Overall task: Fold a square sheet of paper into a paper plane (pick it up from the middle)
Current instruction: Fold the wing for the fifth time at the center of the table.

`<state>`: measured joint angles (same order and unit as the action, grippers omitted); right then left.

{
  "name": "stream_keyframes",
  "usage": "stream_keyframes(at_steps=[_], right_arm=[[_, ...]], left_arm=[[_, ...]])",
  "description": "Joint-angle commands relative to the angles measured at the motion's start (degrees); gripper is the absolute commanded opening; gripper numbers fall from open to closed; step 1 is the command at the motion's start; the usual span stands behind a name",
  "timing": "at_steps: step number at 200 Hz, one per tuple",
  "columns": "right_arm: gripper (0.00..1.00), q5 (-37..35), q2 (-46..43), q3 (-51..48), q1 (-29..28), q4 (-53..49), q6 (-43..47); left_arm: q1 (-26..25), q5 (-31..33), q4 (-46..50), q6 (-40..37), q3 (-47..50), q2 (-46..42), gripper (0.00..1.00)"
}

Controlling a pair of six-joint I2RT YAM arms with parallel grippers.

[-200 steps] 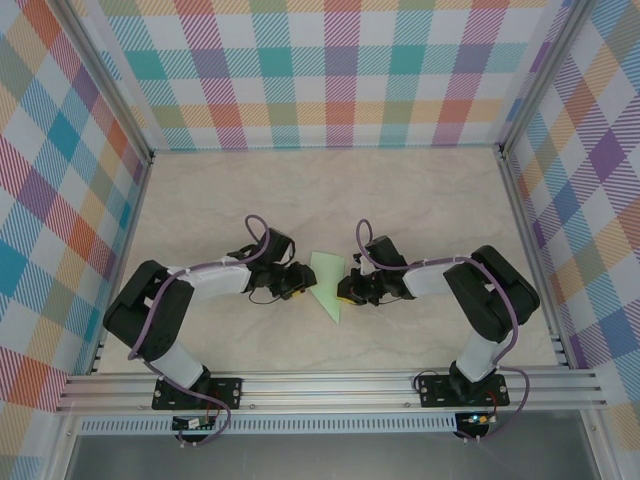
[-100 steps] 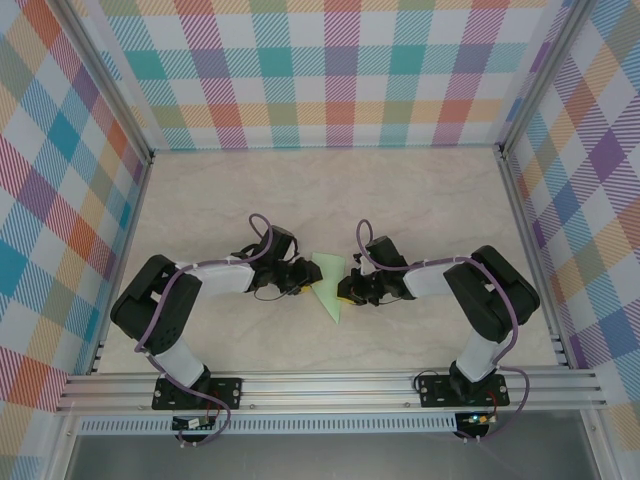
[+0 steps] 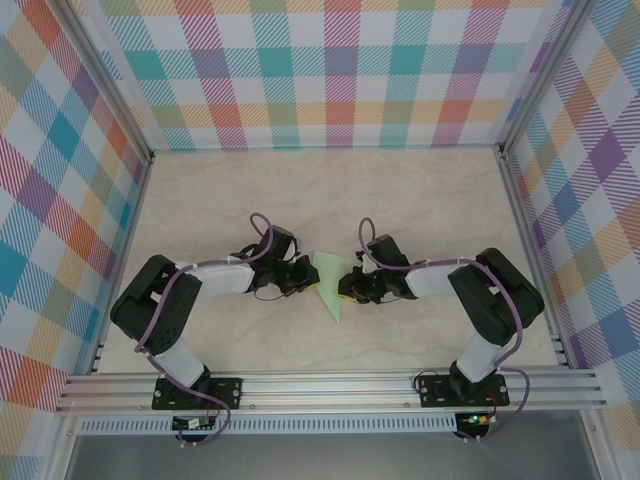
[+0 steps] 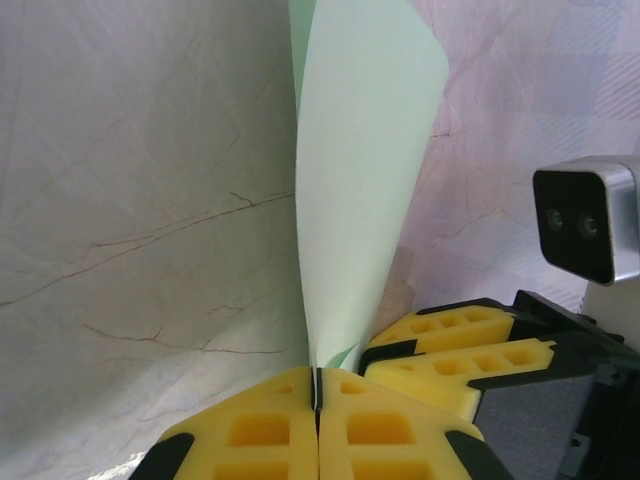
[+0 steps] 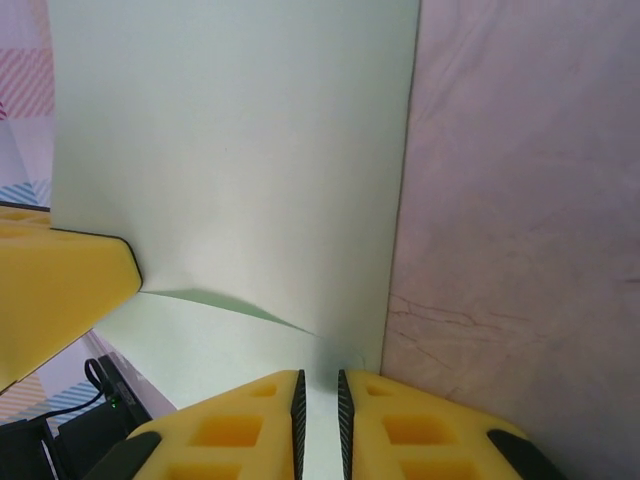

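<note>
On the table [image 3: 200, 210], the folded pale green paper [image 3: 328, 284] is tapering to a near point. The left gripper [image 4: 317, 388] is clenching its edge. The right gripper [image 5: 320, 388] is straddling it, though I cannot tell whether it is gripping.

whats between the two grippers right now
The folded green paper sits between the left gripper and the right gripper; the top external view shows it.

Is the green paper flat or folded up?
Folded. The green paper is a narrow pointed wedge, and the right wrist view shows one layer creased over another.
</note>
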<state>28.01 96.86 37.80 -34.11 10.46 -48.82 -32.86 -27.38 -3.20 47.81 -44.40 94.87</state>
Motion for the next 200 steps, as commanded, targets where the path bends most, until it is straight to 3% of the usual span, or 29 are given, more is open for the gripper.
stream_keyframes(at_steps=[1,43,81,102,122,155,200], right_arm=[[0.21,-1.46,-3.94,-0.7,0.31,-1.68,1.42],[0.33,-14.26,-14.19,-1.23,-3.59,-10.22,6.59],[0.39,-34.08,-16.03,0.87,-15.03,-18.53,12.08],[0.41,-45.23,-15.1,0.71,-22.23,-17.95,13.57],[0.41,-51.64,-13.58,1.14,-27.49,-16.46,16.53],[0.44,-57.63,-11.0,2.68,-33.65,-12.37,21.29],[0.44,-61.09,-4.57,8.46,-35.15,-16.95,23.2]], left_arm=[[0.27,1.05,-0.34,1.25,0.95,-2.19,0.01],[-0.01,1.69,-0.95,2.95,1.2,-2.63,0.01],[-0.18,1.67,-0.95,3.17,1.06,-1.89,0.01],[-0.18,1.28,-1.02,3.21,0.73,-1.44,0.01],[-0.23,1.18,-0.76,3.17,0.44,-1.37,0.01],[-0.31,0.97,0.12,2.73,-0.11,-1.18,0.01],[-0.27,0.83,0.7,2.44,-0.71,-1.1,0.01]])
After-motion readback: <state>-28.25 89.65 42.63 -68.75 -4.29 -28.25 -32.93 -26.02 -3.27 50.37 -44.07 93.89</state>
